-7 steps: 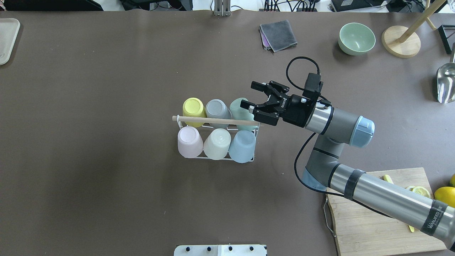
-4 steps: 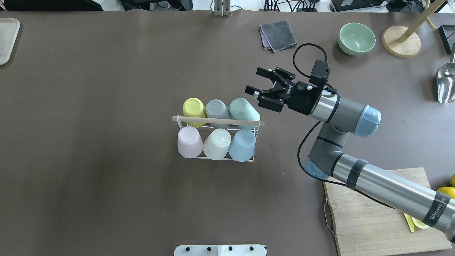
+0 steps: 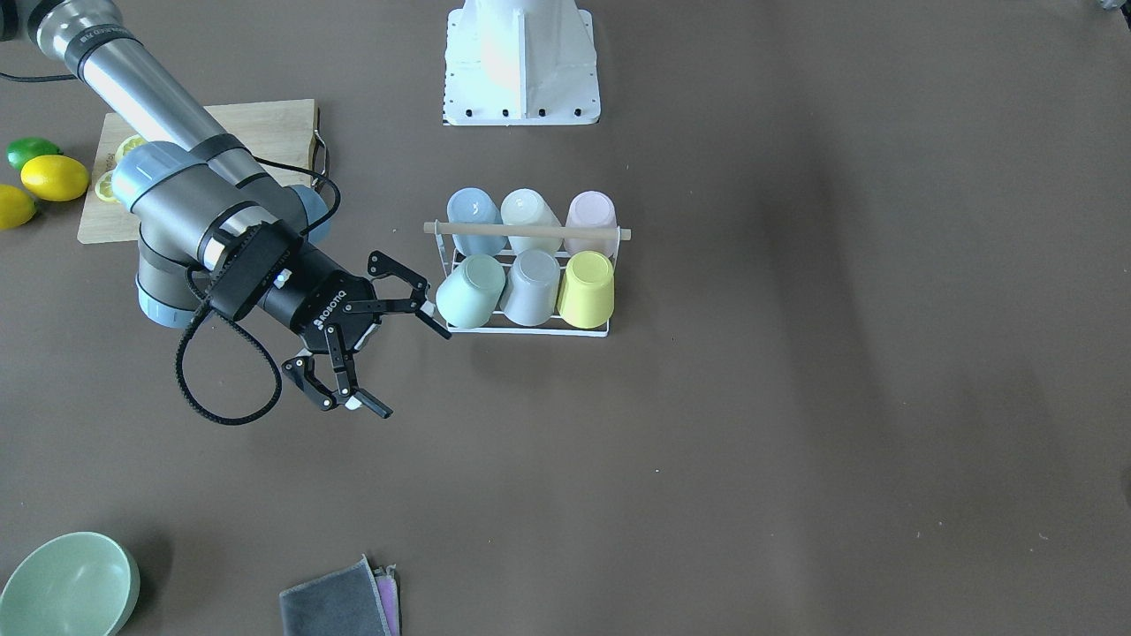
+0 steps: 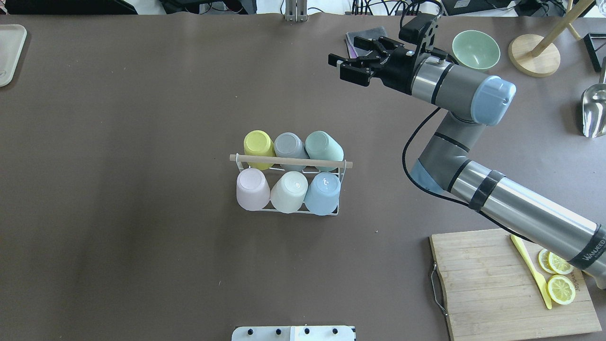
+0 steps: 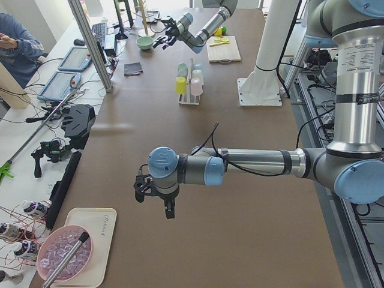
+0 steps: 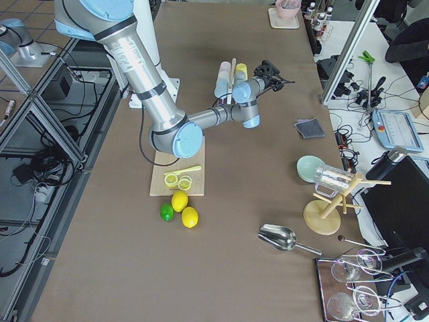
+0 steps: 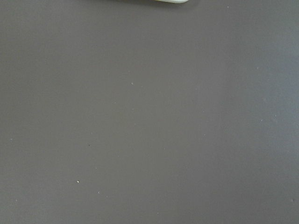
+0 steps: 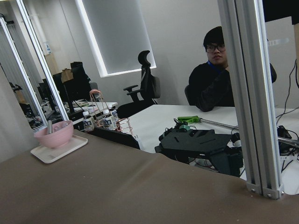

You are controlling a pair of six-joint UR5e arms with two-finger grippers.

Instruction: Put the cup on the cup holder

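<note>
- Wire and wood make up the cup holder, which stands near the middle of the bench; its rod handle, the long axis, runs side to side across the robot's front
- Six cups sit upturned on it: yellow, grey and mint in the far row; pink, cream and blue in the near row; the mint one leans a little outward
- Every place looks filled, so I judge the placing done
- Right end effector is raised and well apart from the rack, fingers spread, nothing held; from it the rack lies back toward the robot and to its left, the mint cup's end nearest
- Left end effector hangs over bare bench far toward the left end; released, nothing held
- Right arm is much the nearer; any next move seems only a withdrawal
</note>
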